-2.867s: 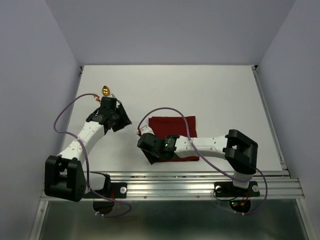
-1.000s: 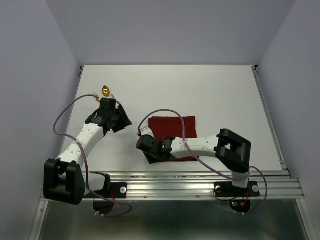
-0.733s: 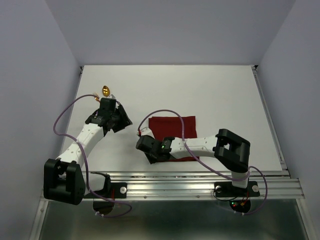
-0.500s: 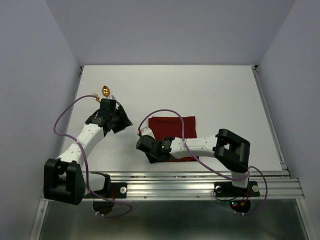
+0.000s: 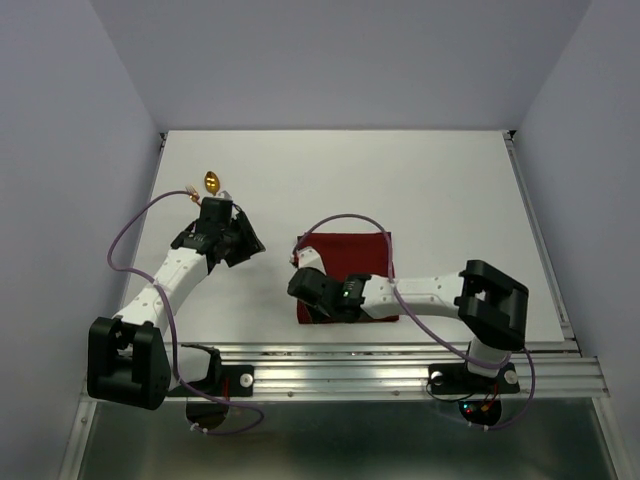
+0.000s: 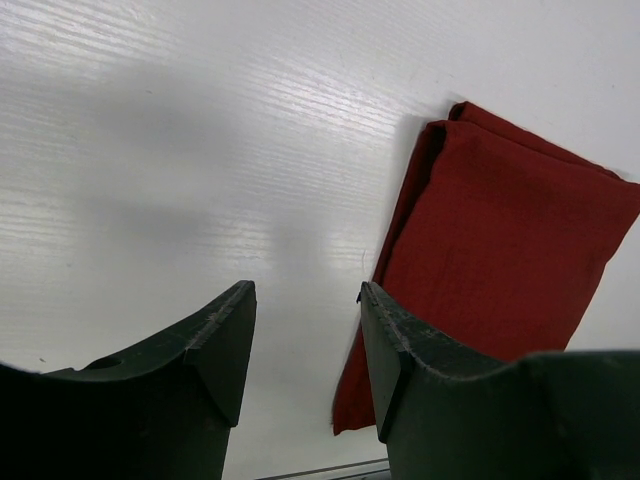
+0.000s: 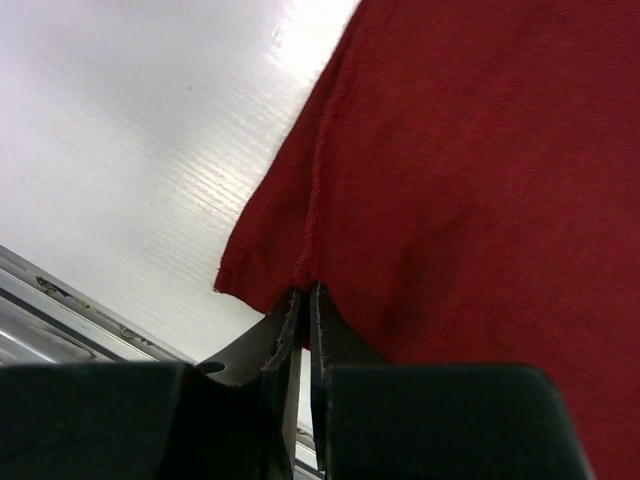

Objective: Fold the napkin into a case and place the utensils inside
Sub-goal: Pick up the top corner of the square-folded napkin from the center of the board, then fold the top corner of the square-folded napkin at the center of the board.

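Right wrist view: the right end effector (image 7: pixel 305 293) is pinched tight on the napkin (image 7: pixel 470 170) near its near-left corner, the cloth folded on the bench (image 7: pixel 150 120). The left end effector (image 6: pixel 305 305) gapes empty. The spoon (image 5: pixel 211 181) and fork (image 5: pixel 189 191) lie just beyond it.

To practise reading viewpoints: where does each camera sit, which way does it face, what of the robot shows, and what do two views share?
Top external: above and behind the robot, looking down at the table; both arms show.
Left wrist: on the left arm, looking across the table; the open left gripper shows.
Right wrist: on the right arm, close over the napkin; the right gripper pinches its edge.
All share the napkin.
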Robot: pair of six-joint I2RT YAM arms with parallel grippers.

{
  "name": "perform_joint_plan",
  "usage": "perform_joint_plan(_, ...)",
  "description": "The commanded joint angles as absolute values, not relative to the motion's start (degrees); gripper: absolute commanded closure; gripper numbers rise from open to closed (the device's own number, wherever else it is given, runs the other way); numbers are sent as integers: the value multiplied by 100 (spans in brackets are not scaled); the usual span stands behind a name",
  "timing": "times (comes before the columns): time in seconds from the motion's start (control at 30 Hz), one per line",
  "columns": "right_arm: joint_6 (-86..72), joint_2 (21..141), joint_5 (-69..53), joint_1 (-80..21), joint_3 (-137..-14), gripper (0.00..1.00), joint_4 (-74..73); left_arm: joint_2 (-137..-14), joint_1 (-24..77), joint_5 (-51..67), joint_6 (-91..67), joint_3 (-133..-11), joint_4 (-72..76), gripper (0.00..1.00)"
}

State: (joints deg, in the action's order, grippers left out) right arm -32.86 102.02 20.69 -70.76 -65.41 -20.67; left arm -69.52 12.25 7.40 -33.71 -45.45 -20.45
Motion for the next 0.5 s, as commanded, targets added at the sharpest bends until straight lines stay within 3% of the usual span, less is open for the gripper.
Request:
perform_joint_plan(0.0, -3322, 9520, 2329, -6769, -6276, 99, -1460, -6829, 1213, 800, -3287, -4526, -2004, 43)
perform_joint_plan(0.47, -3252, 8903, 1872, -5020, -5862, 99, -949, -6873, 1204, 888, -3278, -4561, -1986, 44)
